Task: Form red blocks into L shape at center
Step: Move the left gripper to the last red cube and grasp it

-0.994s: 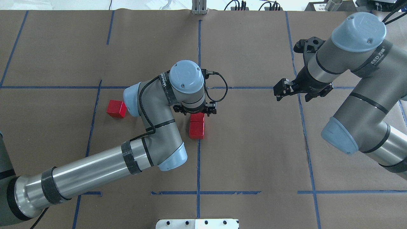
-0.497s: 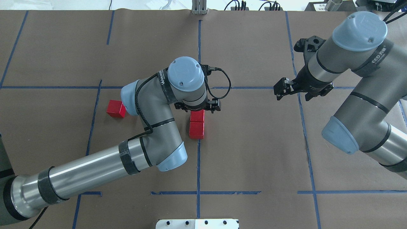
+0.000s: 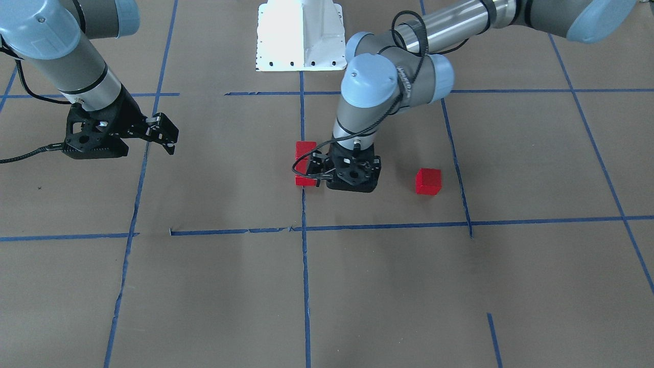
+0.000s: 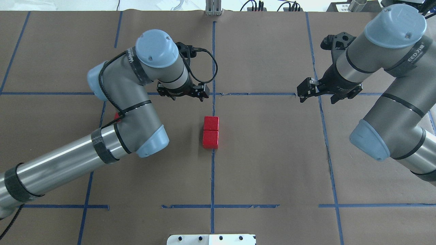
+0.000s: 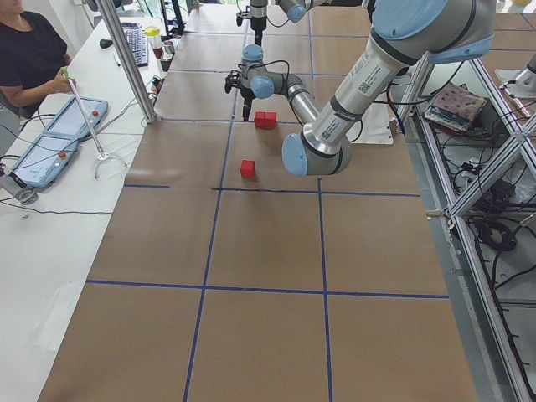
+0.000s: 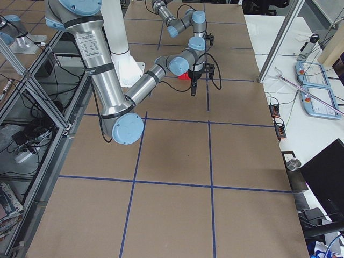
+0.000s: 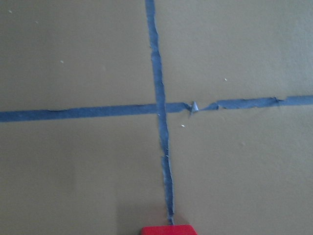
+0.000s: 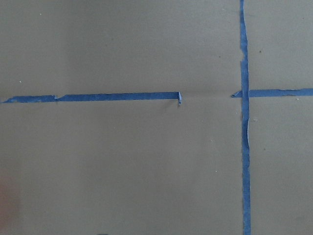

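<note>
Status: two red blocks (image 4: 211,123) lie touching, in a straight row along the blue tape line (image 4: 212,177) at the center (image 4: 238,136) of the surface (image 4: 272,163). The third block (image 3: 428,181) sits well apart on the robot's left side. Left end effector (image 4: 186,96) is released and empty, hovering near the tape crossing just beyond the pair. Right end effector (image 4: 302,92) is released, empty, well apart.

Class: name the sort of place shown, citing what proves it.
Probably a robotics lab: a paper-covered table gridded with blue tape, aluminium framing and loose cables, an operator beside a tablet.
</note>
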`<act>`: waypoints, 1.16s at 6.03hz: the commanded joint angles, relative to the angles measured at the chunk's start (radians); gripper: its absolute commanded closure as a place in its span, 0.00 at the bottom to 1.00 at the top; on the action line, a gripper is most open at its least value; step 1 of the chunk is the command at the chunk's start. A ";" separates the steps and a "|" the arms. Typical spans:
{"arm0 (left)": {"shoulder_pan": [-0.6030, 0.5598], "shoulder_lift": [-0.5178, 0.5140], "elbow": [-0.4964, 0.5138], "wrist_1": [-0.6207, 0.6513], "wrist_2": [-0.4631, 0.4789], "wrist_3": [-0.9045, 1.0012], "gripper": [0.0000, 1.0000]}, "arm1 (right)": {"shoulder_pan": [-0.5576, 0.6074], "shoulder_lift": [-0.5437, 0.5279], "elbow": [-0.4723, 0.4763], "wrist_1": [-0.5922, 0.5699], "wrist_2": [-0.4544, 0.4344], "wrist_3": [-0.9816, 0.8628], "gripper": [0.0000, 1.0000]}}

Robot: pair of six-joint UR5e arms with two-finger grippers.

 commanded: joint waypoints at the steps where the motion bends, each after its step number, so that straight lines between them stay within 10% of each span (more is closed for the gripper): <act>1: -0.088 0.166 -0.076 -0.008 -0.086 0.149 0.00 | 0.000 -0.019 0.031 -0.002 0.000 0.003 0.00; 7: -0.046 0.285 -0.089 -0.074 -0.077 0.069 0.00 | -0.010 -0.016 -0.006 0.008 -0.009 0.004 0.00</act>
